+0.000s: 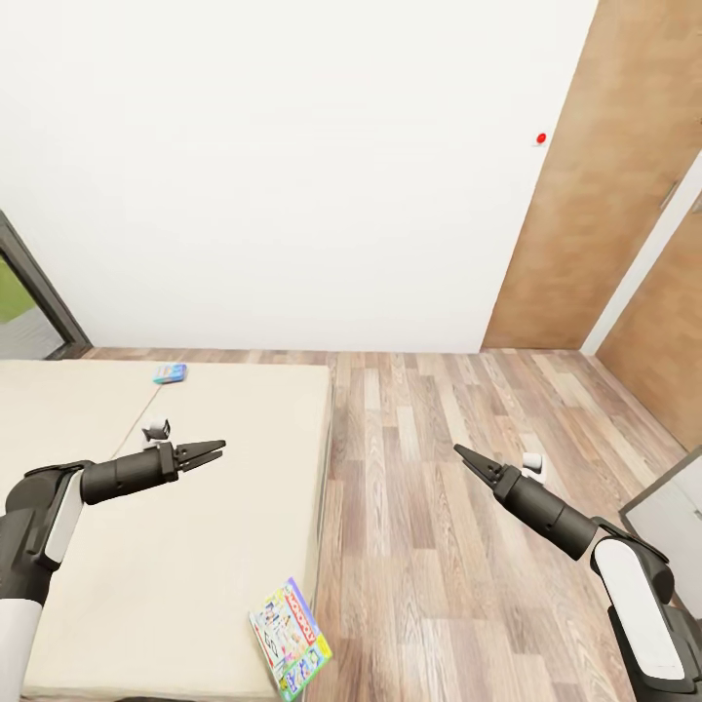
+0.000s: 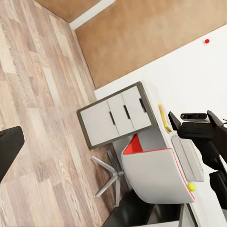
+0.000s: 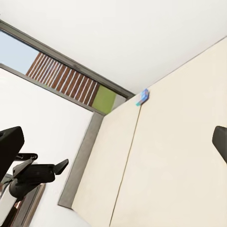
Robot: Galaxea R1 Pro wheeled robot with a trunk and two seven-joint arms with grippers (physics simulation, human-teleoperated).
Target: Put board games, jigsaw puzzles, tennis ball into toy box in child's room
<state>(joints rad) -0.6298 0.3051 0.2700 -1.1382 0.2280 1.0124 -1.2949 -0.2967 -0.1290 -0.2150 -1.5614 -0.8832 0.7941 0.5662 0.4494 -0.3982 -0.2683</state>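
Observation:
The cream bed lies at the left of the head view. A light-blue board game rests at the bed's far edge. The green-white Monopoly game lies at the near corner, sticking out over the bed's side. My left gripper hovers open over the mattress with nothing in it. My right gripper hangs open and holding nothing over the wood floor. In the left wrist view the table carries the grey toy box, the tennis ball and a thin yellow-edged flat item.
A white-and-red swivel chair stands against the table. Brown wooden doors line the right wall. Bare plank floor runs between bed and doors. A window is in the wall beyond the bed. A small white camera sits on my left arm's wrist.

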